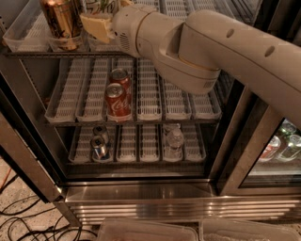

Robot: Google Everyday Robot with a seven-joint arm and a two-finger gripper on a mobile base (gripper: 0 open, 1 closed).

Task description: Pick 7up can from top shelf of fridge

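Observation:
The fridge (141, 197) stands open in front of me. On its top shelf (28, 28) the 7up can (100, 5), white with green marks, stands next to a gold-brown can (60, 21) on its left. My gripper (96, 24) is at the 7up can, right in front of its lower part, reached in from the right on the big cream arm (211, 52). Most of the can is hidden by the gripper and cut by the top edge.
Two red cola cans (116, 101) stand on the middle rack. Silver cans (99, 146) and a clear bottle (175, 140) sit on the bottom rack. A second cooler with cans (282, 146) is at the right. Cables (19, 221) lie on the floor at the left. The open door's frame (23, 160) slants at the left.

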